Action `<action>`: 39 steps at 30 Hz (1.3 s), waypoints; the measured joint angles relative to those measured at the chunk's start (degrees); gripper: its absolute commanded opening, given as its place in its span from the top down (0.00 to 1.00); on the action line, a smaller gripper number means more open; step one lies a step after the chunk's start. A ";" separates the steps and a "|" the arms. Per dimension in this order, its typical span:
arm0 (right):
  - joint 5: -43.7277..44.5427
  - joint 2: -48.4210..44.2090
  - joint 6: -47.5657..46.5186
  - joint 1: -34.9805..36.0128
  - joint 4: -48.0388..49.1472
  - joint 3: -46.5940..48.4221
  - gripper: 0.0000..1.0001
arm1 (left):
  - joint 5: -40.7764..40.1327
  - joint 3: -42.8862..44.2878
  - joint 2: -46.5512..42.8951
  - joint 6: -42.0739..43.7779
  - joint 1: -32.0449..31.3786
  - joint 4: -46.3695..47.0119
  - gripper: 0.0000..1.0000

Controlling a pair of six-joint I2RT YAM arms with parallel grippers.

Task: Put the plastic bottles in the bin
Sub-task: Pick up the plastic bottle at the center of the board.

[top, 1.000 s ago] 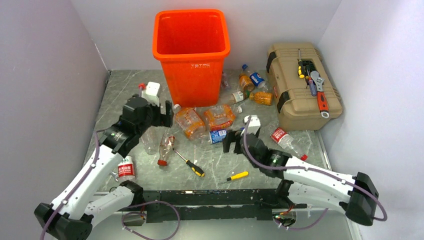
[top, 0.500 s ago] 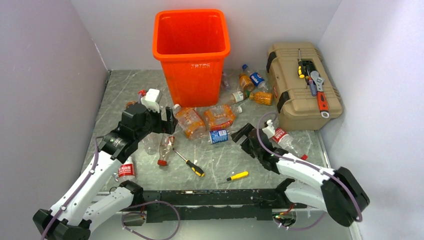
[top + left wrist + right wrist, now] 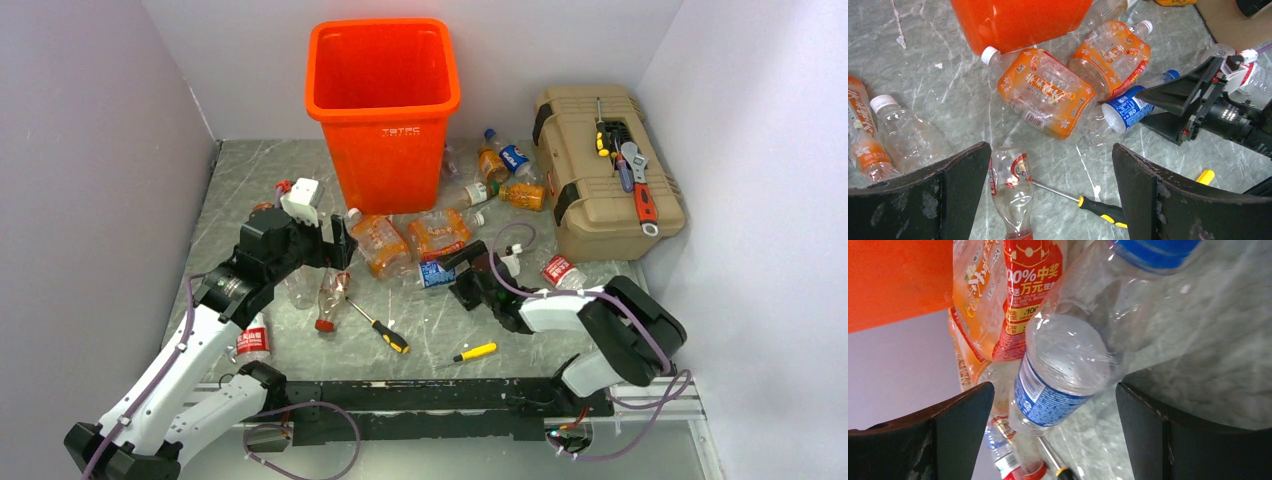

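The orange bin (image 3: 383, 100) stands at the back centre. Plastic bottles lie scattered in front of it: two crushed orange ones (image 3: 378, 243) (image 3: 440, 233), a blue-labelled clear one (image 3: 436, 272) and a clear red-capped one (image 3: 328, 297). My left gripper (image 3: 335, 243) hangs open above the red-capped bottle (image 3: 1012, 195), holding nothing. Low over the table, my right gripper (image 3: 460, 277) is open, and the blue-labelled bottle (image 3: 1058, 380) lies just ahead of its jaws, its end reaching between the fingertips. More bottles (image 3: 562, 270) sit beside the bin (image 3: 500, 165), by the right arm and by the left arm (image 3: 252, 342).
A tan toolbox (image 3: 605, 170) with tools on its lid stands at the back right. Two yellow-handled screwdrivers (image 3: 380, 328) (image 3: 475, 351) lie on the marble table near the front. Grey walls close in the left, right and back sides.
The right arm was already near the middle, its gripper turning and coming down by the blue-labelled bottle. The left gripper shifted slightly right. Both stayed open.
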 measured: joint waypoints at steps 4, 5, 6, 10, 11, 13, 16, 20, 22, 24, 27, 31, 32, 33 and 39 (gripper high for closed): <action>-0.87 5.14 3.19 0.79 4.90 1.68 0.10 | 0.20 0.00 0.02 0.00 0.00 0.00 0.04; -1.16 6.54 3.93 0.98 6.56 1.97 0.12 | 0.20 0.00 0.00 0.00 0.00 0.00 0.04; -1.33 7.43 4.42 1.07 7.72 2.05 0.14 | 0.20 0.00 0.02 0.00 0.00 0.00 0.04; -1.79 10.14 6.16 1.18 12.72 1.36 0.23 | 0.17 0.00 -0.02 0.02 0.00 0.00 0.04; -1.81 10.49 6.38 1.22 13.64 0.96 0.25 | 0.17 0.00 -0.04 0.02 0.00 0.00 0.04; -1.68 10.88 6.75 1.31 15.04 0.26 0.31 | 0.17 0.00 -0.04 0.02 0.00 0.00 0.04; -1.66 10.97 6.43 1.51 16.15 -0.92 0.43 | 0.17 0.00 -0.04 0.02 0.00 0.00 0.04; -1.01 10.71 3.85 2.05 17.29 -2.40 0.52 | 0.17 0.00 -0.04 0.02 0.00 0.00 0.04; -0.70 9.97 2.14 2.19 18.01 -3.32 0.54 | 0.17 0.00 -0.04 0.02 0.00 0.00 0.04; -0.52 8.37 0.11 2.19 18.36 -4.76 0.56 | 0.17 0.00 -0.04 0.02 0.00 0.00 0.04; -0.39 4.52 -4.20 2.27 17.22 -6.91 0.57 | 0.15 0.00 -0.04 0.02 0.00 -0.02 0.04; -1.38 -4.83 -15.34 2.86 11.10 -8.37 0.58 | 0.17 0.00 -0.09 0.02 0.00 0.00 0.03; -1.51 -7.93 -19.15 3.28 8.85 -8.31 0.58 | 0.17 -0.02 -0.22 0.02 0.00 0.00 0.02; -1.86 -12.35 -24.02 4.02 5.46 -8.02 0.58 | 0.20 -0.13 -0.46 0.04 0.00 0.13 0.01; -7.13 -33.75 -45.70 5.81 -8.96 -5.51 0.58 | 6.03 -4.17 -5.38 -0.66 0.17 6.23 0.01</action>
